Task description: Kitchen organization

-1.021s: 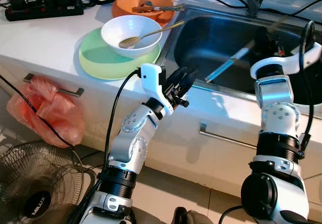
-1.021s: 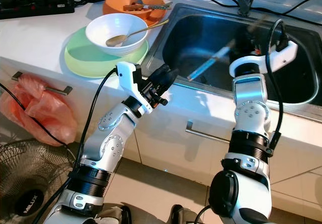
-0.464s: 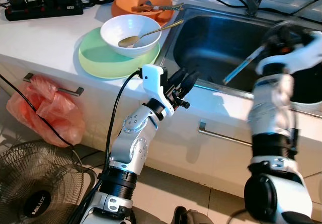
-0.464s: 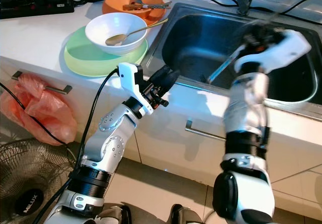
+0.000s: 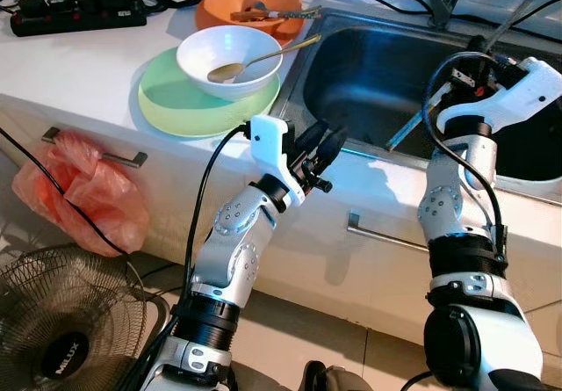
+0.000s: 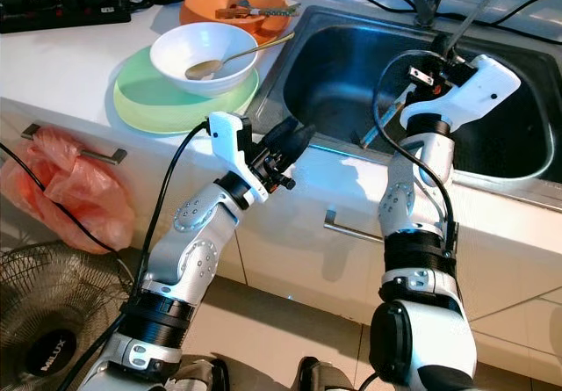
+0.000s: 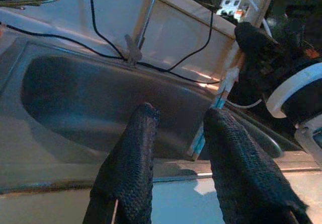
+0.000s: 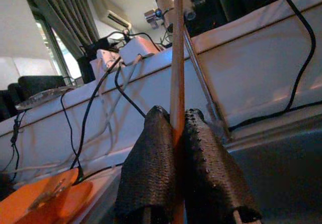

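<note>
Over the stainless-steel sink (image 5: 378, 66), the right hand (image 8: 173, 133) pinches a thin, stiff, light wooden chopstick with blue tip (image 5: 413, 126) near its upper half, likely slippery, while the left hand (image 5: 320, 145), fingers spread, hovers at the sink's front rim.

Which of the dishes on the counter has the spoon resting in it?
The white bowl, stacked on the light green plate. The orange dish behind it holds different utensils.
</note>
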You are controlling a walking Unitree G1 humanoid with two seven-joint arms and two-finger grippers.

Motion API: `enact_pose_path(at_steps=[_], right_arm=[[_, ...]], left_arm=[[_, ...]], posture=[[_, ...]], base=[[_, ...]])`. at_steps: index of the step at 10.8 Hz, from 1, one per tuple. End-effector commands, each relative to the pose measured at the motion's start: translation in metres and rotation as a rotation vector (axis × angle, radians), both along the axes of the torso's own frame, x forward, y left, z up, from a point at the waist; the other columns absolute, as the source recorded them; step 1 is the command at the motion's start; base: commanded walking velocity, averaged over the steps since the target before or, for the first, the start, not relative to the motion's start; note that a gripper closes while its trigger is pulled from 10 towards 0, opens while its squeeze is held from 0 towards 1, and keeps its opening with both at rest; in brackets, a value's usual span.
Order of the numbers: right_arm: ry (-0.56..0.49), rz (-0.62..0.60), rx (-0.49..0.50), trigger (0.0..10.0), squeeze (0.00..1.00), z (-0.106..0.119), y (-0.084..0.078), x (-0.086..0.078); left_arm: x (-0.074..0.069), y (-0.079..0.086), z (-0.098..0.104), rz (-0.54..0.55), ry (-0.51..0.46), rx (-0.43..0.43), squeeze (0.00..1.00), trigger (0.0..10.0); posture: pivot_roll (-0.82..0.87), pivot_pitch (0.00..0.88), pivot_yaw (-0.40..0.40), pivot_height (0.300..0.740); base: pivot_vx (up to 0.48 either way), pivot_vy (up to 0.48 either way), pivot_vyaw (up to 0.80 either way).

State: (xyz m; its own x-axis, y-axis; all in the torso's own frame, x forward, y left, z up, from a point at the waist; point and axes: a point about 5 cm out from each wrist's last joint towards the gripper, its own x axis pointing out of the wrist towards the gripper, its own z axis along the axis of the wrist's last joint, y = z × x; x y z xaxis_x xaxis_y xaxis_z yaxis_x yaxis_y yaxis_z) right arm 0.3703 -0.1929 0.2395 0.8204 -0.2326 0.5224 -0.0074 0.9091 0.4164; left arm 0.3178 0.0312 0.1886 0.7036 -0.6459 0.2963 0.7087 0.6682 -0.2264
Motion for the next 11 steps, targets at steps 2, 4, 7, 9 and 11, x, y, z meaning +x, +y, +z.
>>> enact_pose_path(at_steps=[2, 4, 7, 9, 11], right_arm=[[-0.007, -0.011, -0.019, 10.0, 0.0, 0.009, -0.004, 0.006], [-0.013, 0.001, -0.024, 10.0, 0.0, 0.008, 0.001, 0.006], [0.004, 0.004, -0.026, 10.0, 0.0, 0.001, 0.003, 0.01], [0.028, 0.002, -0.039, 10.0, 0.0, -0.008, 0.005, 0.009], [0.047, 0.041, -0.041, 10.0, 0.0, -0.018, 0.011, 0.008]], left_arm=[[-0.003, -0.003, 0.001, -0.009, -0.016, -0.001, 0.0, 10.0], [-0.004, -0.003, 0.001, -0.006, -0.017, -0.005, 0.0, 10.0], [-0.004, -0.002, 0.002, -0.002, -0.024, -0.012, 0.0, 10.0], [-0.005, -0.002, 0.003, -0.001, -0.027, -0.013, 0.0, 10.0], [-0.005, -0.002, 0.002, -0.005, -0.028, -0.011, 0.0, 10.0]], posture=[[0.03, 0.146, -0.041, 0.74], [0.04, 0.149, -0.042, 0.74], [0.04, 0.155, -0.045, 0.74], [0.04, 0.157, -0.045, 0.74], [0.04, 0.161, -0.043, 0.74]], base=[[0.0, 0.0, 0.0], [0.0, 0.0, 0.0], [0.0, 0.0, 0.0], [0.0, 0.0, 0.0], [0.0, 0.0, 0.0]])
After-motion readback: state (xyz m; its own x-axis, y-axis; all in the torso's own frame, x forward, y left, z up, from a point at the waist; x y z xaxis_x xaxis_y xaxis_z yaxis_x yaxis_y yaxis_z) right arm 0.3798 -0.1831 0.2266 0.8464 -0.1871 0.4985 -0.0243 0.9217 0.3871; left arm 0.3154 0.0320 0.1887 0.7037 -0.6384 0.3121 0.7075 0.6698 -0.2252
